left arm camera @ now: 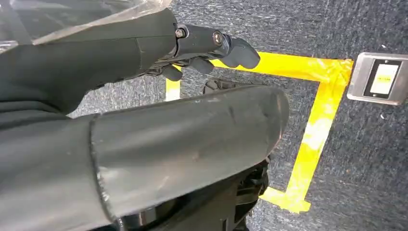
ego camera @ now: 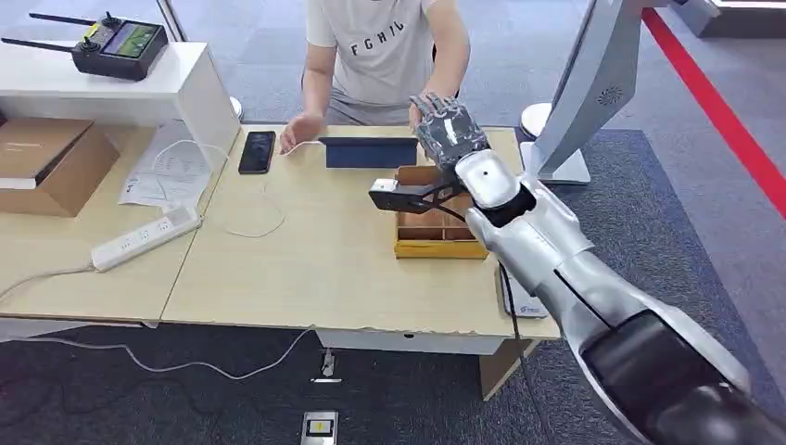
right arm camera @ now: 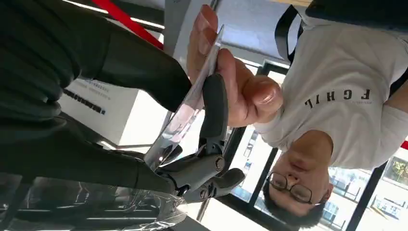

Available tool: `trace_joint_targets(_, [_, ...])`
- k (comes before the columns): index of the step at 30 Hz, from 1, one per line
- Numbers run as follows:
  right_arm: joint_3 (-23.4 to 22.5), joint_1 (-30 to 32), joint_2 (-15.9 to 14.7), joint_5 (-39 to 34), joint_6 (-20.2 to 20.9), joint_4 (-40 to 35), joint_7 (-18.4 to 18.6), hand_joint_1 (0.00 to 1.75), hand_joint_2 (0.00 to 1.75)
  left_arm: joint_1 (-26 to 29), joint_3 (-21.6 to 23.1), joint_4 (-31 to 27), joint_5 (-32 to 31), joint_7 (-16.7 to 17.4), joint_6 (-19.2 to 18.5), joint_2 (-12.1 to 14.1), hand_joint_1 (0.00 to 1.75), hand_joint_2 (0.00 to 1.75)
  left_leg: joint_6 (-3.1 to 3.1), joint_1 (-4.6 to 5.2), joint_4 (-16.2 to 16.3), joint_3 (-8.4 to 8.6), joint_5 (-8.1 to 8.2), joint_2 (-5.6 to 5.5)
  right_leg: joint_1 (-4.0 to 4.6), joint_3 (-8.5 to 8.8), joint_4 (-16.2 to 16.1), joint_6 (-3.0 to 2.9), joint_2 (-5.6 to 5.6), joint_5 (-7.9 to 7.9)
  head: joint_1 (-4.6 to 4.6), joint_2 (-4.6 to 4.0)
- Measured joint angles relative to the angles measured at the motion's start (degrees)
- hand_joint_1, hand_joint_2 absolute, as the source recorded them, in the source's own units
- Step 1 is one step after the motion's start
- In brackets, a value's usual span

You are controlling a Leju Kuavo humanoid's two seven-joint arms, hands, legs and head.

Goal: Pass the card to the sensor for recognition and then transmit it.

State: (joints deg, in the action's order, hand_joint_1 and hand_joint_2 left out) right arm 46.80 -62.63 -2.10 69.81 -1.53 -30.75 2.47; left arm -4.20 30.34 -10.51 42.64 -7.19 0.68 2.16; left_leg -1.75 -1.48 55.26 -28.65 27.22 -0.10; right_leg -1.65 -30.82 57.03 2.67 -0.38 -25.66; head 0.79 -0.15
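Silver and outstretched over the table [ego camera: 278, 269], the right robot hand [ego camera: 449, 130] reaches past the yellow-edged wooden tray [ego camera: 436, 232] and pinches the card [right arm camera: 185, 108] between its thumb and a dark finger. A person's hand [right arm camera: 231, 72] grips the card's far end, so both hold it at once beyond the table's far edge. Hanging over grey carpet [left arm camera: 375, 159] marked with yellow tape [left arm camera: 312, 130], the left robot hand [left arm camera: 202, 48] has its fingers curled in, holding nothing.
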Motion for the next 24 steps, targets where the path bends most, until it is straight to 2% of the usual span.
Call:
trace_joint_targets(5, [0.4, 0.0, 0.0, 0.3, 0.1, 1.8, 0.1, 1.75, 1.75, 0.1, 0.0, 0.0, -0.1, 0.0, 0.3, 0.0, 0.00, 0.00, 0.00, 0.00, 0.0, 0.01, 0.00, 0.01, 0.00, 0.00, 0.0, 0.00, 0.00, 0.00, -0.02, 0.00])
trace_joint_targets(6, [0.5, 0.0, 0.0, 0.3, 0.2, 2.1, 0.1, 0.35, 1.75, 0.1, 0.0, 0.0, -0.1, -0.1, 0.3, 0.0, 0.00, 0.00, 0.00, 0.00, 0.0, 0.01, 0.00, 0.00, 0.00, 0.00, 0.0, 0.00, 0.00, 0.00, 0.00, 0.00])
trace_joint_targets(7, [0.6, 0.0, 0.0, 0.4, 0.3, 2.3, 0.1, 0.00, 1.75, 0.1, 0.0, 0.0, -0.2, -0.1, 0.2, 0.0, 0.00, 0.00, 0.00, 0.00, 0.0, 0.01, 0.00, 0.00, 0.00, 0.00, 0.0, 0.00, 0.00, 0.00, -0.02, 0.00])
trace_joint_targets(8, [0.7, 0.0, -0.1, 0.2, 0.3, 2.5, -0.2, 0.00, 0.00, 0.1, 0.0, 0.0, -0.2, -0.2, 0.2, 0.0, 0.00, 0.00, 0.00, 0.00, 0.0, 0.01, 0.00, 0.00, 0.00, 0.00, 0.0, 0.00, 0.00, 0.00, -0.02, 0.00])
trace_joint_targets(11, [0.6, 0.2, -0.4, -2.4, 1.2, 3.0, -3.4, 0.00, 0.00, 0.1, 0.0, 0.0, -0.2, -0.2, 0.0, 0.0, 0.00, 0.00, 0.00, 0.00, 0.0, 0.02, 0.00, 0.02, 0.00, 0.00, 0.0, 0.00, 0.01, 0.00, 0.00, 0.00])
trace_joint_targets(15, [0.7, 0.5, -0.6, -1.7, 1.8, 3.6, -2.3, 0.00, 0.00, 0.2, 0.0, 0.0, -0.1, -0.2, -0.1, 0.0, 0.00, 0.00, 0.00, 0.00, 0.0, 0.01, 0.00, 0.03, 0.00, -0.01, 0.0, 0.00, 0.01, 0.00, -0.02, 0.00])
trace_joint_targets(24, [0.8, 0.9, -1.1, -1.1, -1.0, 4.1, -0.2, 0.00, 0.00, 0.1, 0.0, 0.0, 0.1, 0.0, 0.2, 0.0, 0.00, 0.00, 0.00, 0.00, 0.0, 0.02, 0.00, 0.02, 0.00, -0.01, 0.0, 0.00, 0.01, 0.01, -0.02, 0.00])
